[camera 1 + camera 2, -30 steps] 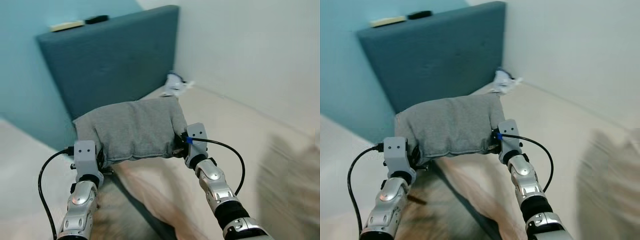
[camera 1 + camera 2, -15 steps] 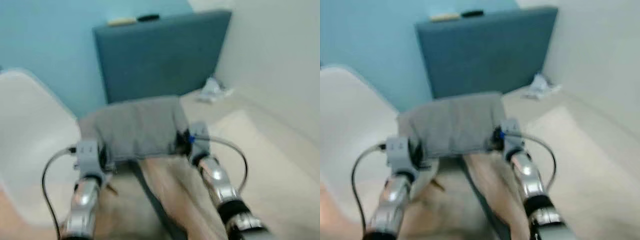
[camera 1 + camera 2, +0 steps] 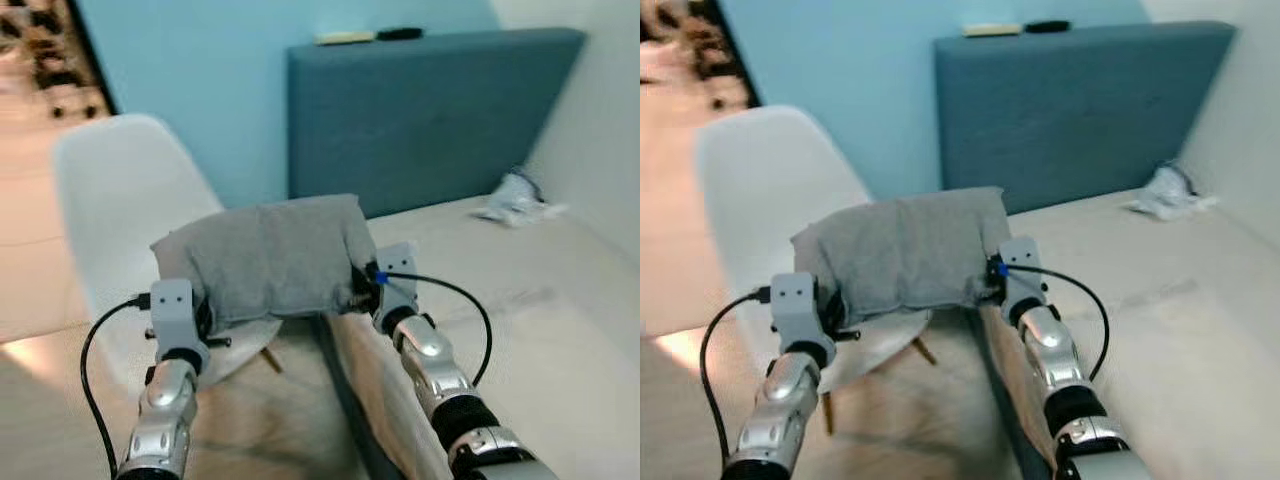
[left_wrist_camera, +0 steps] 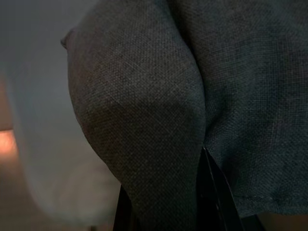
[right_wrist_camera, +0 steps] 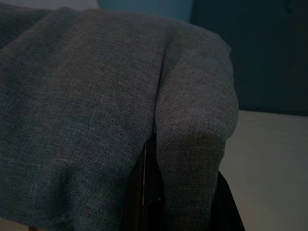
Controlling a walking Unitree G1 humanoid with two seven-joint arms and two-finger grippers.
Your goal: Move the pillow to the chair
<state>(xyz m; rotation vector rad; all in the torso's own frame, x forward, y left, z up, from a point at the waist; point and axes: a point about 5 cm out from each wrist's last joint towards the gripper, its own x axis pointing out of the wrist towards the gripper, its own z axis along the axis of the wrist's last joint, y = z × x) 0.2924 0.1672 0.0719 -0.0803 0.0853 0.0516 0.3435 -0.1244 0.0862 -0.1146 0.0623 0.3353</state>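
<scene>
The grey pillow [image 3: 268,256] hung in the air between both arms, just in front of the white chair [image 3: 130,210] and above its seat edge. The left gripper [image 3: 205,318] was clamped on the pillow's near-left corner, fabric bunched over its fingers [image 4: 211,192] in the wrist view. The right gripper [image 3: 358,290] pinched the near-right corner the same way. The blue headboard [image 3: 430,110] stood beyond the chair, with the beige bed [image 3: 520,300] beside it. Something white and crumpled, perhaps cloth [image 3: 515,195], lay on the bed near the headboard.
</scene>
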